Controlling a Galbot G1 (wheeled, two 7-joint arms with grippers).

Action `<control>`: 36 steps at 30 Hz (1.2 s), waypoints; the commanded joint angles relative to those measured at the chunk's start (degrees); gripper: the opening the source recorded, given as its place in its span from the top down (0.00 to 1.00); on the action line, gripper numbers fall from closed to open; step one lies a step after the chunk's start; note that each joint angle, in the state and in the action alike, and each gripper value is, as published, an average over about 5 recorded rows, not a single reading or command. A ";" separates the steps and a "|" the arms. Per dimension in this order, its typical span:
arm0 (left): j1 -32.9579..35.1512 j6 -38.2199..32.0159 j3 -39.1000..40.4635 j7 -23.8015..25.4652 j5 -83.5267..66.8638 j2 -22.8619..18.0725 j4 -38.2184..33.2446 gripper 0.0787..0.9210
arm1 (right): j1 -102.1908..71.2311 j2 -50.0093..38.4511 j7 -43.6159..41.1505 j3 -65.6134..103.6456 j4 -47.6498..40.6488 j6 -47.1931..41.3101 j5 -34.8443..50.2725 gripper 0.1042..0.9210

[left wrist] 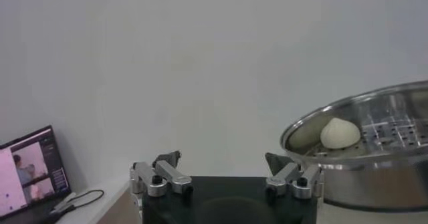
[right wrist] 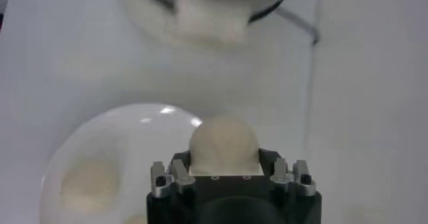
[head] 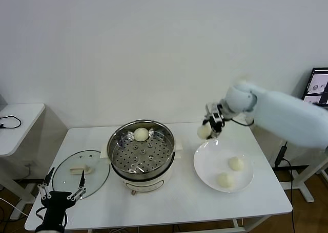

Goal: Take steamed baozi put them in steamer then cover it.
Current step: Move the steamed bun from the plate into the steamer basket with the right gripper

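From the head view, the right gripper point(head: 209, 126) is clenched on one steamed baozi point(head: 204, 132) and hangs in the air above the far rim of the white plate point(head: 207, 166). The steamer point(head: 141, 150) stands on the table point(head: 184, 202) at about 9 o'clock from this bun, so I judge that the coming move must carry it leftward over the pot rim. The right arm is clearly the nearer one for this. I count four buns: one in the fingers, one already on the perforated tray at its far side point(head: 141, 134), and two left on the plate point(head: 236, 163) point(head: 224, 179). There is one steamer and one cover point(head: 81, 173), which lies flat on the table at 9 o'clock from the pot, just beside it. The left gripper point(head: 62, 186) waits high at the near left edge, close to the cover, with fingers spread and holding nothing.

In the left wrist view, the two fingers point(left wrist: 160, 176) stand wide apart and empty; the pot point(left wrist: 374, 153) is beyond them, with one bun point(left wrist: 340, 134) inside.

In the right wrist view, the held bun point(right wrist: 224, 144) sits between the fingers point(right wrist: 170, 176), over the plate point(right wrist: 87, 138), and the base of the steamer point(right wrist: 207, 15) is further ahead.
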 commanded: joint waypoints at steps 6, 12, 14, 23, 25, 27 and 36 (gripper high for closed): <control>0.04 0.17 -1.02 0.24 -1.03 0.31 -0.31 0.12 | 8.60 23.50 5.20 -3.43 -5.32 -7.41 16.62 0.35; 0.47 0.11 -2.01 0.34 -1.12 0.10 -0.71 0.12 | 4.15 34.48 7.44 -2.74 -12.09 -9.51 18.48 0.34; 0.65 0.09 -2.32 0.33 -1.18 0.03 -0.86 0.12 | 2.69 36.66 8.01 -3.16 -13.44 -10.12 18.41 0.34; 0.77 0.02 -2.23 0.35 -1.17 -0.64 -1.23 0.12 | -2.74 41.36 10.70 -4.16 -17.55 -12.82 17.31 0.34; 0.79 0.02 -2.06 0.35 -1.11 -0.82 -1.34 0.12 | -3.28 41.64 10.88 -4.43 -17.59 -13.29 17.00 0.34; 0.84 0.01 -1.98 0.34 -1.07 -0.97 -1.43 0.12 | -3.91 41.82 11.07 -4.68 -17.72 -13.60 16.58 0.34; 0.90 -0.09 -1.81 0.30 -1.07 -1.15 -1.41 0.12 | -6.24 41.89 12.16 -5.14 -20.03 -13.87 14.14 0.34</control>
